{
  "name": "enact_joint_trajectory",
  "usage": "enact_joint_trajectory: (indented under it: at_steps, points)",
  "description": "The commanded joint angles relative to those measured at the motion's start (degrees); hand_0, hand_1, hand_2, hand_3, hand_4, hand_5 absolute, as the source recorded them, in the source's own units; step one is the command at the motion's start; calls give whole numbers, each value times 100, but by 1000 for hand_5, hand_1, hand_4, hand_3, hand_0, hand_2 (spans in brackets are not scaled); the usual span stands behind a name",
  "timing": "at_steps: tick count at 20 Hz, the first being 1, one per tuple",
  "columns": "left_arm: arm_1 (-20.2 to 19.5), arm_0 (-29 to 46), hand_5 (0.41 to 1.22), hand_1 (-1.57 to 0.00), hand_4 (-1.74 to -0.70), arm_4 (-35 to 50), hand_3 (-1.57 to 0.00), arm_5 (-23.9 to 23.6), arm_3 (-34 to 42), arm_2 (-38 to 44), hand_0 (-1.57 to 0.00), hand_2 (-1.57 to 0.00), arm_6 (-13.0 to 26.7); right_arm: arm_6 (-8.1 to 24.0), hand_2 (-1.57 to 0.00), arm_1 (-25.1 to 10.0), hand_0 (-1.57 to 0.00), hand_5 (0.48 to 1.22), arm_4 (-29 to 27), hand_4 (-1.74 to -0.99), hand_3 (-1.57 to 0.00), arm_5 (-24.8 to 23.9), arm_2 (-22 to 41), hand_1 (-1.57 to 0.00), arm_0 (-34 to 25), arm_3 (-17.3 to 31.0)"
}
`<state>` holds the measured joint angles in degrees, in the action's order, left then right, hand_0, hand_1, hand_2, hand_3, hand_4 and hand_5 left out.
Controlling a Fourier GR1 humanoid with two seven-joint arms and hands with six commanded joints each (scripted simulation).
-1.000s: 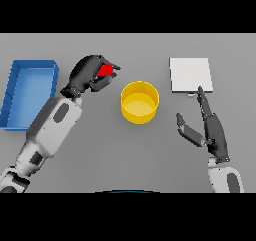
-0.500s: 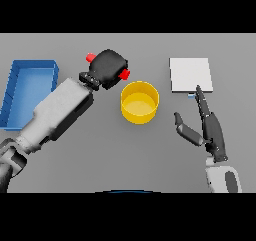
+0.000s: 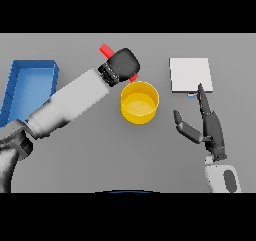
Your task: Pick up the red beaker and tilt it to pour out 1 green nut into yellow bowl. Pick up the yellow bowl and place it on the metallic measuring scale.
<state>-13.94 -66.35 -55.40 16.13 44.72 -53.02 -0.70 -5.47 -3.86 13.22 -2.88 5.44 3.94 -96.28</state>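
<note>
My left hand (image 3: pixel 123 65) is shut on the red beaker (image 3: pixel 106 50), which shows only as red bits at the hand's upper left and at its lower right, close over the bowl's far rim. The beaker lies tilted in the raised hand. The yellow bowl (image 3: pixel 140 102) stands at the table's middle, just below and right of that hand; I cannot make out any nut inside it. The metallic measuring scale (image 3: pixel 190 75) is a pale square plate at the right rear. My right hand (image 3: pixel 210 127) is open, fingers straight, right of the bowl and just in front of the scale.
A blue tray (image 3: pixel 27 87) lies at the left side of the grey table, behind my left forearm (image 3: pixel 70 105), which slants across the table's left half.
My left hand has lifted the beaker and carried it right, from beside the tray to the bowl's far rim, tilting it. The right hand stayed in place.
</note>
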Motion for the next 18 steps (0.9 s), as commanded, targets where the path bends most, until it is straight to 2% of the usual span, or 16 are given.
enact_joint_trajectory:
  at_steps: [1,5,11,16,18]
  points:
    - [21,-65,1219,-1571,-1725,-88,-1571,66,-33,-128,-1571,-1571,39,-74,1,21,1,648,-22,-1193,1,5,6,1,-4,-2]
    - [102,-389,1220,-1571,-1734,-400,-1571,99,-318,-672,-1571,-1571,-176,6,1,-2,1,635,-3,-1179,1,-4,3,1,71,-80]
    - [204,-816,1221,-1571,-1735,-892,-1571,-147,-582,-1573,-1571,-1571,-526,-30,1,49,1,626,16,-1165,1,-24,35,1,56,-56]
    - [407,-1089,1221,-1571,-1730,-1107,-1571,-211,-784,-2109,-1571,-1571,-519,27,1,-26,1,634,108,-1161,1,-71,10,1,-44,-50]
    - [470,-1192,1221,-1571,-1725,-1179,-1571,-212,-823,-2307,-1571,-1571,-483,-55,1,0,1,637,238,-1155,1,-122,76,1,50,17]
